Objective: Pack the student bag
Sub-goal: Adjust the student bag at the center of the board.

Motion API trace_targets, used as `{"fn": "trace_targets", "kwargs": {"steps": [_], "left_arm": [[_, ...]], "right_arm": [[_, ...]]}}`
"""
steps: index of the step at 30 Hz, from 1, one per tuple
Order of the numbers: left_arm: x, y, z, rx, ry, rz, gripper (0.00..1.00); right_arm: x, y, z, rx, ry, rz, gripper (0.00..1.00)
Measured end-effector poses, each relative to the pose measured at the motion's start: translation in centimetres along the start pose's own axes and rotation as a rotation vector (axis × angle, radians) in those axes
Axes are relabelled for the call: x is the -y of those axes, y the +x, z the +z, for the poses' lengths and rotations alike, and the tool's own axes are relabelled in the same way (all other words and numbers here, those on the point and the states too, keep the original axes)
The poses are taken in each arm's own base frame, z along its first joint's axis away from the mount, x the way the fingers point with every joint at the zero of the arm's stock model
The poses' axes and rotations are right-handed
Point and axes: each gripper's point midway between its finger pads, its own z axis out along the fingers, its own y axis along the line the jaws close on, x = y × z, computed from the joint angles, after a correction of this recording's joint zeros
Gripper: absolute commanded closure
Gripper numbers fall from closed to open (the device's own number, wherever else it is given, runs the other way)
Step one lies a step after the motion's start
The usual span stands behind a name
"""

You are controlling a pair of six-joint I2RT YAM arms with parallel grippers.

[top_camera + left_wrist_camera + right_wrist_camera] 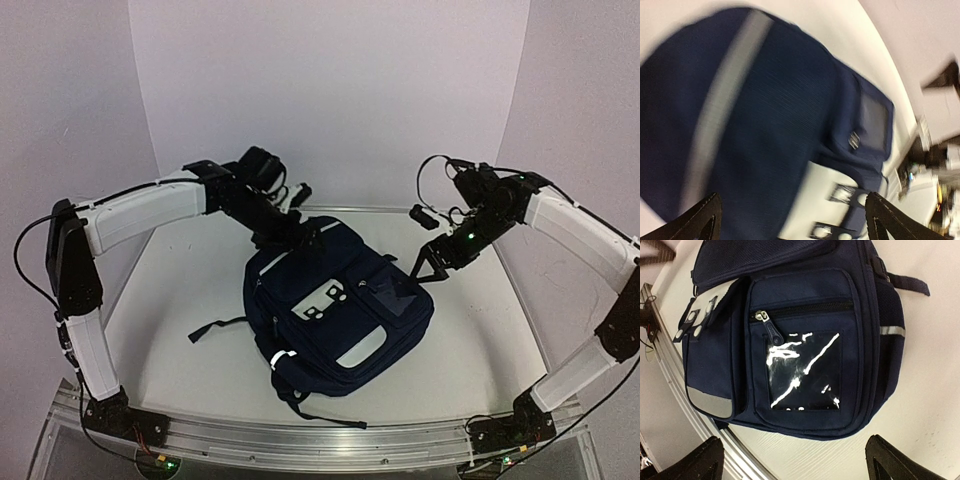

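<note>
The student bag (335,310), a dark navy backpack with a white patch and black straps, lies flat in the middle of the table. My left gripper (285,235) hovers over the bag's far top edge. In the blurred left wrist view the bag (775,115) fills the frame, and the gripper (792,222) is open with nothing between its fingers (700,220). My right gripper (435,262) hangs just off the bag's right side. In the right wrist view it (795,460) is open over bare table beside the bag's zipped front pocket (802,370).
The white table (170,300) is enclosed by white walls at the back and both sides. An aluminium rail (320,435) runs along the near edge. A black strap (215,328) trails left of the bag, and another strap (325,415) trails toward the rail.
</note>
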Motion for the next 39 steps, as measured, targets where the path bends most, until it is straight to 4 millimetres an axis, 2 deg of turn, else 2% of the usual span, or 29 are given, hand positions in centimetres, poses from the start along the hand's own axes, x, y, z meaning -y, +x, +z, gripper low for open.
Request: {"fn": "trace_targets", "kwargs": {"steps": [4,7,10,14,16,19,23,26,28,34,36,39], "left_arm": [[-4.8,-5.2,-3.7,0.125,-0.112,-0.083,0.0],[-7.7,-7.5,-4.8,0.164,-0.156,-0.145,0.0],[-10.9,-7.7,-3.6,0.137,-0.202,-0.196,0.0],[-14.4,-6.6,-0.3,0.051,-0.236,-0.254,0.0],[-15.5,-5.9,1.2,0.014,-0.225,-0.277,0.0],[-15.7,-5.5,2.7,-0.019,-0.161,-0.296,0.0],[-14.4,-5.6,3.4,-0.011,-0.03,-0.293,0.0],[-13.8,-3.8,4.1,-0.018,0.029,-0.3,0.0],[-13.8,-2.9,3.9,-0.006,0.047,-0.31,0.0],[-13.1,0.7,1.4,0.004,0.019,-0.336,0.04],[-12.6,2.4,1.0,-0.007,0.001,-0.352,0.04],[-10.7,5.2,1.3,-0.048,-0.018,-0.359,0.02]], "right_arm": [[0.5,2.1,-0.9,0.024,-0.032,0.136,0.02],[0.3,3.4,-0.7,0.028,-0.083,0.239,0.02],[-0.5,4.6,0.4,0.018,-0.158,0.334,0.02],[-1.5,5.8,2.3,-0.01,-0.26,0.444,0.02],[-1.6,5.9,3.2,-0.019,-0.3,0.484,0.02],[-1.2,5.3,4.8,-0.036,-0.343,0.529,0.04],[-0.1,5.1,7.9,-0.097,-0.383,0.598,0.07],[0.9,4.8,9.9,-0.159,-0.391,0.653,0.09],[1.6,3.9,10.8,-0.185,-0.387,0.678,0.1],[5.2,-0.7,12.5,-0.171,-0.333,0.689,0.11],[6.8,-3.0,13.1,-0.14,-0.308,0.675,0.12],[9.6,-7.1,13.9,-0.055,-0.264,0.615,0.14]]}}
